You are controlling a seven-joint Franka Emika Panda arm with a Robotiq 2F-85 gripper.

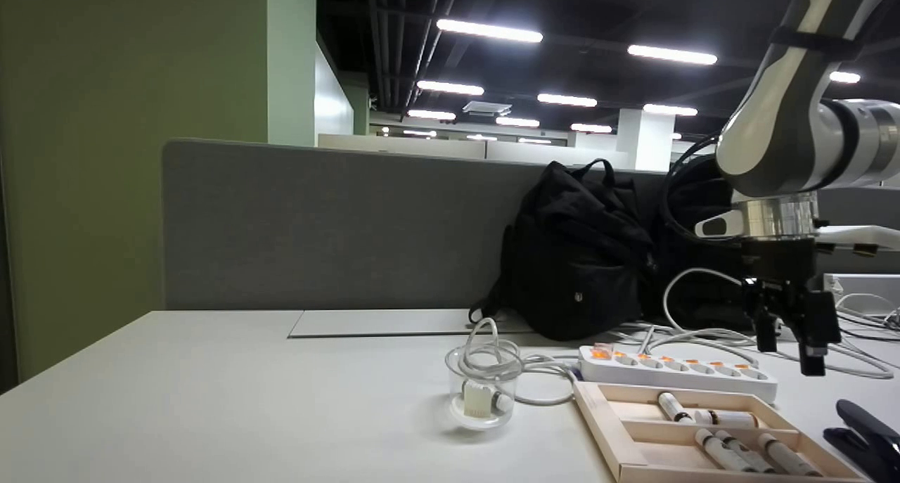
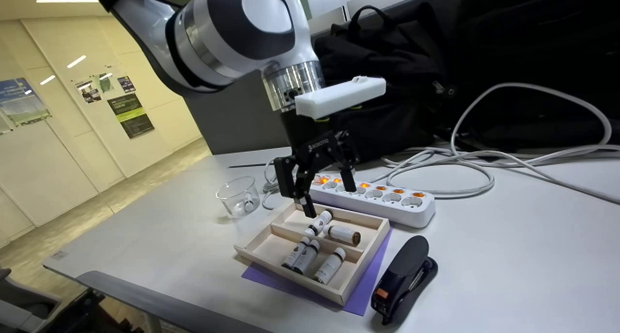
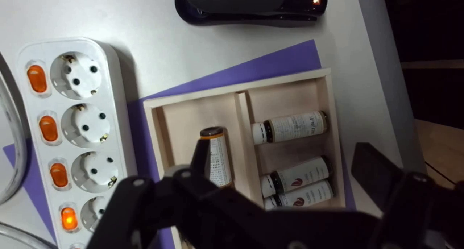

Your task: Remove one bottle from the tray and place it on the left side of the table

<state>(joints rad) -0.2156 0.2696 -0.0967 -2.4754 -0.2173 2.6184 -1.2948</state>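
The light-wood tray (image 1: 598, 427) lies on the pale table (image 1: 281, 398), and it also shows in an exterior view (image 2: 365, 262) and the wrist view (image 3: 237, 86). Several white-capped bottles lie in its two compartments. Two lie in the compartment by the power strip, including this one (image 2: 342, 234). Three lie in the other, including a separate one (image 3: 297, 127) and a touching pair (image 3: 304, 176). My gripper (image 2: 329, 196) is open and empty above the tray; its fingers spread wide in the wrist view (image 3: 282, 154). They hide part of the tray there.
A white power strip (image 2: 373, 195) lies behind the tray. A black stapler (image 2: 406, 279) lies beside it, and a purple sheet (image 2: 373, 275) under it. A clear cup (image 1: 485, 384) stands on the table. Cables (image 1: 703, 339) and a black backpack (image 1: 576, 258) stand near the grey partition (image 1: 337, 230).
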